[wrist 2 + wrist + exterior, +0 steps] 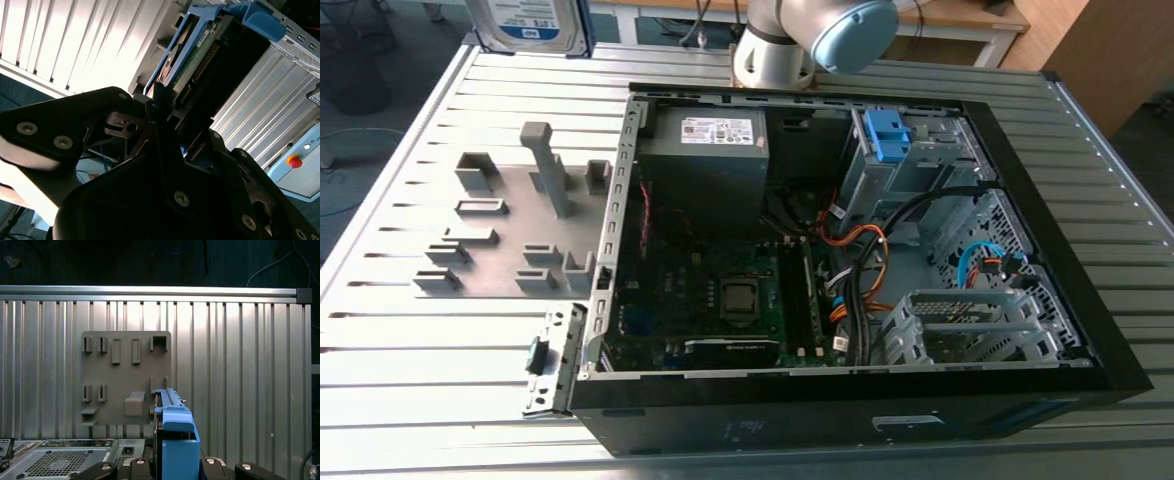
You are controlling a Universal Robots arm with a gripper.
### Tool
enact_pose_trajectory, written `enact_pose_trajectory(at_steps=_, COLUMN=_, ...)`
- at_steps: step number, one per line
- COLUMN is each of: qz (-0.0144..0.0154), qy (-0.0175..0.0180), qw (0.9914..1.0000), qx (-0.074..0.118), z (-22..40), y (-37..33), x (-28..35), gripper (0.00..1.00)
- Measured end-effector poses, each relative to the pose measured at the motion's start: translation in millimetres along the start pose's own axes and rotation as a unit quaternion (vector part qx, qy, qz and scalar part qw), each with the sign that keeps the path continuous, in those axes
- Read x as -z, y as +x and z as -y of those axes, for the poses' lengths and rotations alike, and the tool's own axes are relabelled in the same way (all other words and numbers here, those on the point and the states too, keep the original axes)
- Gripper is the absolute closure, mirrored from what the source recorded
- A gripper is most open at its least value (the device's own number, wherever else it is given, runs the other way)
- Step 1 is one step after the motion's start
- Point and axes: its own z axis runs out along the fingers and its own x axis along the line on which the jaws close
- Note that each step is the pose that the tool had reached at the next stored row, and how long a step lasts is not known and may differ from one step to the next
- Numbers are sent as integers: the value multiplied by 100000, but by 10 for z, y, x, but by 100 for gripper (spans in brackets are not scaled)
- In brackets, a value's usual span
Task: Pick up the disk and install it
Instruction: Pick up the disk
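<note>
One disk (175, 427) — clamped on edge, long axis straight out from gripper (172, 463).

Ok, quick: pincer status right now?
Pincer: closed, holding the disk.

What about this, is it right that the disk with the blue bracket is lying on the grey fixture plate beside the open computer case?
No. The disk is not lying on the grey fixture plate; the pincer holds it up off the plate, as the second wrist view shows. The plate does sit beside the open computer case.
</note>
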Motion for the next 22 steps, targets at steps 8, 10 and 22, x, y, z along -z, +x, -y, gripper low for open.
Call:
enact_pose_trajectory(at_steps=8, qz=-7, qy=1, qw=100000, qx=0, z=75, y=-1, x=0, gripper=64)
enact_pose_trajectory(at_steps=10, qz=-11, qy=-1, qw=100000, qx=1, z=93, y=-2, x=0, gripper=64)
enact_pose_trajectory(at_steps=22, qz=-24, qy=-2, qw=100000, qx=-1, z=191, y=-3, x=0, gripper=64)
